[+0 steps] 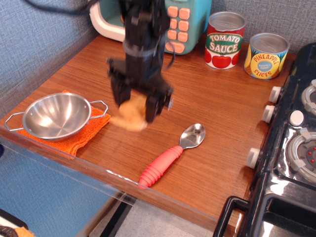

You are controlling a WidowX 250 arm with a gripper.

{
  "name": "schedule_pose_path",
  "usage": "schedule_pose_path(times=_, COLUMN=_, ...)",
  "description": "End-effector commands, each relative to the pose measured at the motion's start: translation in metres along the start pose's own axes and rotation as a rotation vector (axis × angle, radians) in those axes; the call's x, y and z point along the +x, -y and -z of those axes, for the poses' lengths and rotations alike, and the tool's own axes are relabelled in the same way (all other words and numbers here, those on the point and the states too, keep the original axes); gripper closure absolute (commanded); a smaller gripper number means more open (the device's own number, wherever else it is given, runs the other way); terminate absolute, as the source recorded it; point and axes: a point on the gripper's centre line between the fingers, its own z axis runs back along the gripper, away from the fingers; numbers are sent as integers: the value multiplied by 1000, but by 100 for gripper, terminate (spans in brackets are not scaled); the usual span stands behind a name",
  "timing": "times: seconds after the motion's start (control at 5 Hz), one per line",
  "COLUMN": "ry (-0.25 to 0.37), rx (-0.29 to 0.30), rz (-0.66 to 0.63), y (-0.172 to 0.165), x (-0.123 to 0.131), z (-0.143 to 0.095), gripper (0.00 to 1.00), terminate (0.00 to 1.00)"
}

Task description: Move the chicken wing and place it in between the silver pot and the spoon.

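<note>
The black robot gripper [134,109] hangs over the middle of the brown wood-grain tabletop [207,106], its dark arm rising toward the top edge of the view. Its jaws are closed part-way around the small tan-orange toy chicken wing [131,117], one black finger [117,92] on the left side of the wing and the other on the right. The wing is blurred, so I cannot tell whether its underside touches the wood or hangs just above it.

The wing sits between the shiny round steel pot with thin wire loop handles [55,116] on the left and the spoon with a silver metal bowl and ribbed coral-red plastic handle [170,155] on the right. It is closer to the pot's near handle than to the spoon's bowl, and apart from both.

The pot rests on an orange knitted cloth [84,136] near the front left corner of the tabletop. The spoon lies flat, slanted, its bowl pointing up and to the right and its handle end close to the front edge.

Behind the arm stands a teal toy microwave with peach buttons [180,24]. To its right, against the grey wall, stand a red tomato sauce tin [225,40] and a yellow-and-blue pineapple slices tin [266,56]. A black toy stove with white knobs [291,143] fills the right side.
</note>
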Motion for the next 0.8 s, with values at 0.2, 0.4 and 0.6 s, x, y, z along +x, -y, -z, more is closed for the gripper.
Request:
schedule_pose_path(times=0.2, ry=26, rx=43, rz=49, y=-15, x=-38, z=8, gripper=0, terminate=0)
schedule_pose_path(times=0.4, ry=16, rx=41, rz=50, y=-16, x=-36, z=10, gripper=0, terminate=0)
schedule_pose_path(times=0.6, ry=38, rx=23, rz=59, y=-20, x=-33, z=-6, gripper=0, terminate=0)
